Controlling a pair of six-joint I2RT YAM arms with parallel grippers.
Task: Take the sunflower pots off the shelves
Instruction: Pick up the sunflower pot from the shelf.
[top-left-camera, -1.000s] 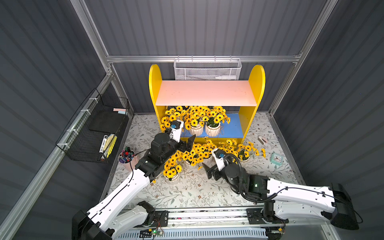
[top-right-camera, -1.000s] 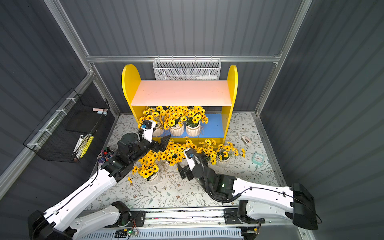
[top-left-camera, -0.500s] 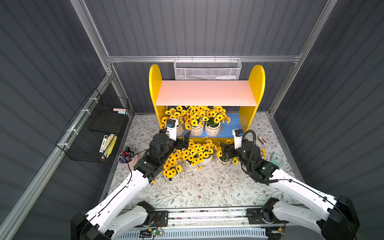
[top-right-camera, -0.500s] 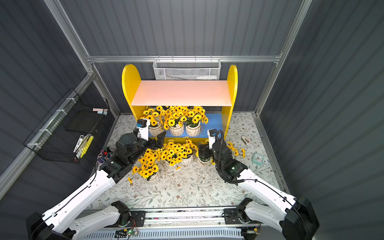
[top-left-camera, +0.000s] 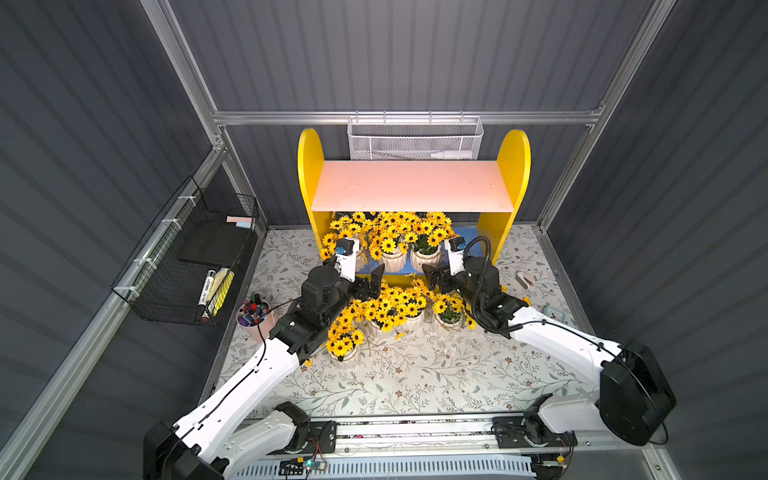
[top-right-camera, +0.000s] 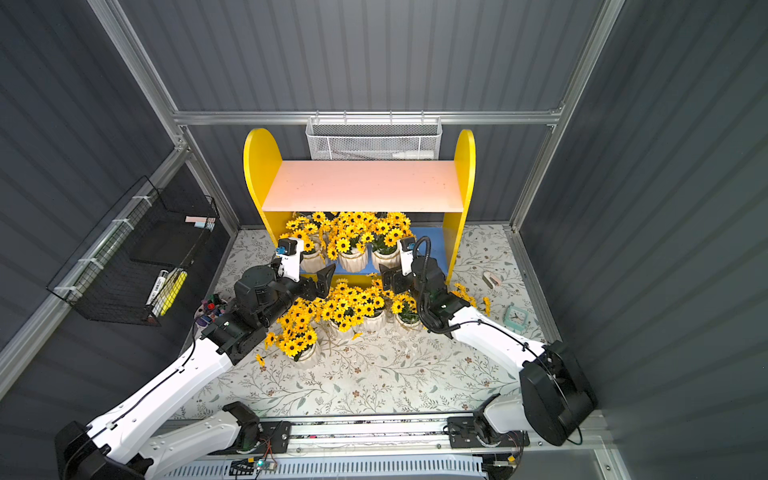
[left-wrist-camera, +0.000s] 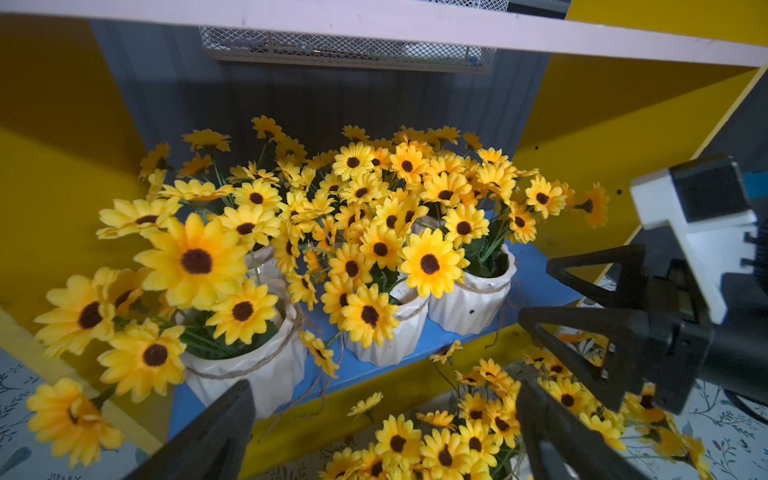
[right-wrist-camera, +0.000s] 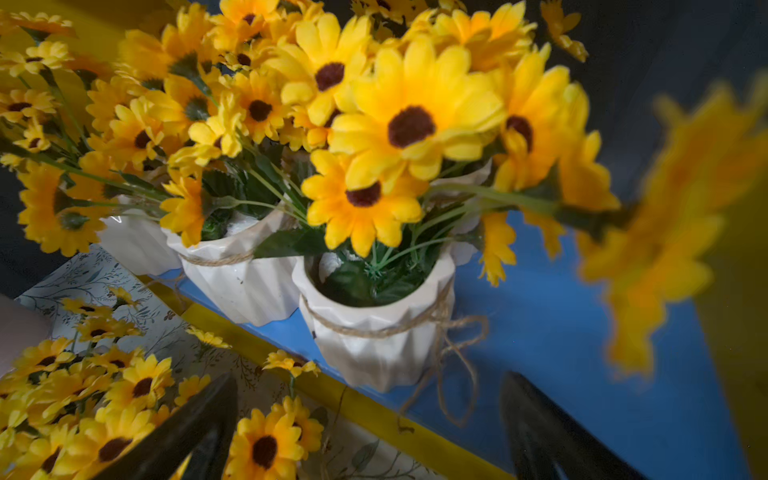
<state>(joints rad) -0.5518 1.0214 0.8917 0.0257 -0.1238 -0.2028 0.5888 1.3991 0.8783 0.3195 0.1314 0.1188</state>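
Note:
The shelves (top-left-camera: 513, 183) are yellow, with a bare pink upper board and a blue lower board (left-wrist-camera: 419, 340). Three sunflower pots (top-left-camera: 392, 259) (left-wrist-camera: 386, 340) (right-wrist-camera: 374, 345) stand along the blue board's front edge, and a fourth shows partly behind them. Several more pots (top-left-camera: 343, 352) (top-right-camera: 374, 321) stand on the floor in front. My left gripper (top-left-camera: 372, 279) (left-wrist-camera: 384, 436) is open, low before the board's left part, above the floor flowers. My right gripper (top-left-camera: 432, 277) (right-wrist-camera: 365, 436) is open before the rightmost shelf pot, holding nothing.
A pink cup of markers (top-left-camera: 255, 318) stands by my left arm. A black wire basket (top-left-camera: 191, 257) hangs on the left wall and a white mesh basket (top-left-camera: 415, 141) behind the shelves. A teal clock (top-left-camera: 555, 311) and a small pink object (top-left-camera: 524, 279) lie at the right.
My right arm has swung from the middle of the floor, right and back, up to the front of the lower board. My left gripper has edged slightly to the left.

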